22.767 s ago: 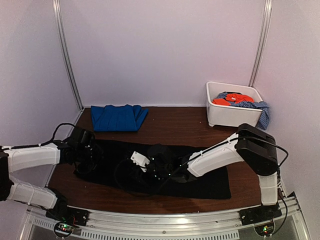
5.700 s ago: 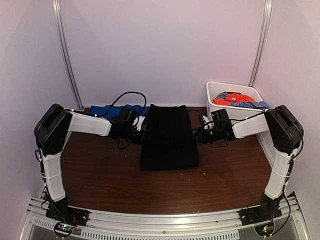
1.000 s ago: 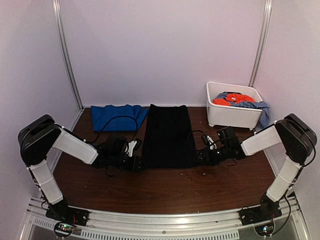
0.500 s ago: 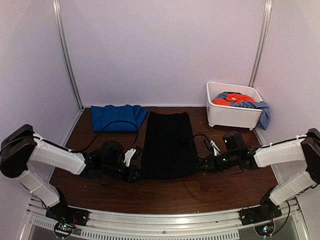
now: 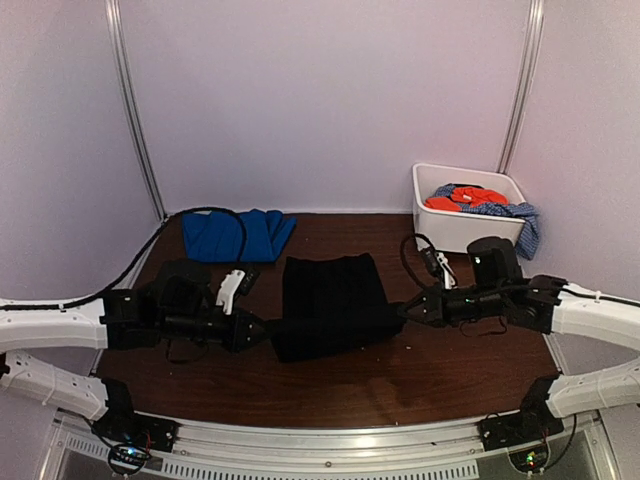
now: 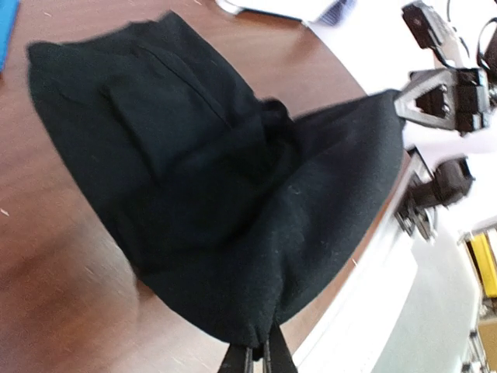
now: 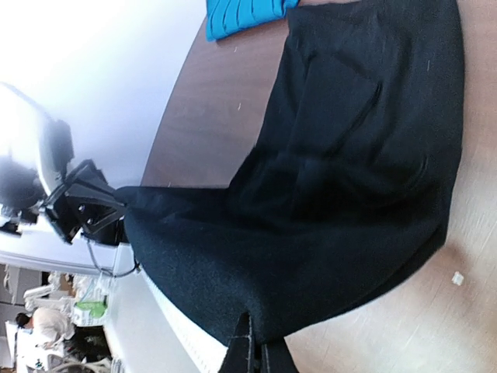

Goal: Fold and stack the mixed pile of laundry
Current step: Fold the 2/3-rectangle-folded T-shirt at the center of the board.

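Observation:
The black garment (image 5: 330, 300) lies mid-table, its near edge lifted off the wood. My left gripper (image 5: 262, 331) is shut on its near left corner, seen in the left wrist view (image 6: 256, 353) with the black cloth (image 6: 233, 194) bunched above the fingers. My right gripper (image 5: 404, 311) is shut on its near right corner, seen in the right wrist view (image 7: 255, 350) under the black cloth (image 7: 334, 186). The folded royal-blue garment (image 5: 236, 235) lies at the back left. The orange-red garment (image 5: 468, 198) and the blue-white speckled one (image 5: 510, 215) sit in the tub.
The white plastic tub (image 5: 465, 230) stands at the back right, with speckled cloth hanging over its right rim. Black cables loop above both wrists. A metal rail (image 5: 330, 445) runs along the table's near edge. White walls enclose three sides.
Both grippers have pulled the garment's near edge up and toward the front, and the arms have swung lower and wider. The black cloth now looks shorter from front to back.

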Motion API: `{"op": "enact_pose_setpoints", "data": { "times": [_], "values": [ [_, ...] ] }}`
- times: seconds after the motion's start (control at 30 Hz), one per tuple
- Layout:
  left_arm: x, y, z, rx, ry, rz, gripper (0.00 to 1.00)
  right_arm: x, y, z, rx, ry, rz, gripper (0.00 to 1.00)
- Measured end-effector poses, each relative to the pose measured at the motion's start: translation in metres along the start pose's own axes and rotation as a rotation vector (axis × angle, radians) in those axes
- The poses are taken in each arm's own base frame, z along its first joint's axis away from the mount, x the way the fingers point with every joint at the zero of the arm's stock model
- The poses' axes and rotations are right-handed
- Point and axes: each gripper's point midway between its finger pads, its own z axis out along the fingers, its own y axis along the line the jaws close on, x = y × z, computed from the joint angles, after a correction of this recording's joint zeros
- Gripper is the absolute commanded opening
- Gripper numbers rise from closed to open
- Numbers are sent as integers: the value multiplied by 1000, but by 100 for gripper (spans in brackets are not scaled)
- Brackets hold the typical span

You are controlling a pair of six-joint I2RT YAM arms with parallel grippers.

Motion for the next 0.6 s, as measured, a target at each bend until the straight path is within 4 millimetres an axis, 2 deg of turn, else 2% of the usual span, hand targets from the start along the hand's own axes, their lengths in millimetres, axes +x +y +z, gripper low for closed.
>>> {"op": "enact_pose_setpoints", "data": {
  "times": [0.1, 0.23, 0.37, 0.47, 0.6],
  "values": [
    [-33, 19, 3, -83, -49, -16, 0, -36, -4, 10, 47, -33, -10, 0],
    [-72, 54, 11, -185, -89, -37, 0, -74, -26, 27, 116, -51, -5, 0],
    [-115, 81, 28, -252, -109, -25, 0, -111, -43, 46, 143, -54, -11, 0],
    [-138, 100, 44, -274, -113, -21, 0, -140, -57, 58, 148, -66, -15, 0],
    [-156, 135, 70, -299, -106, -36, 0, -178, -81, 77, 146, -98, -18, 0]
  ]
}}
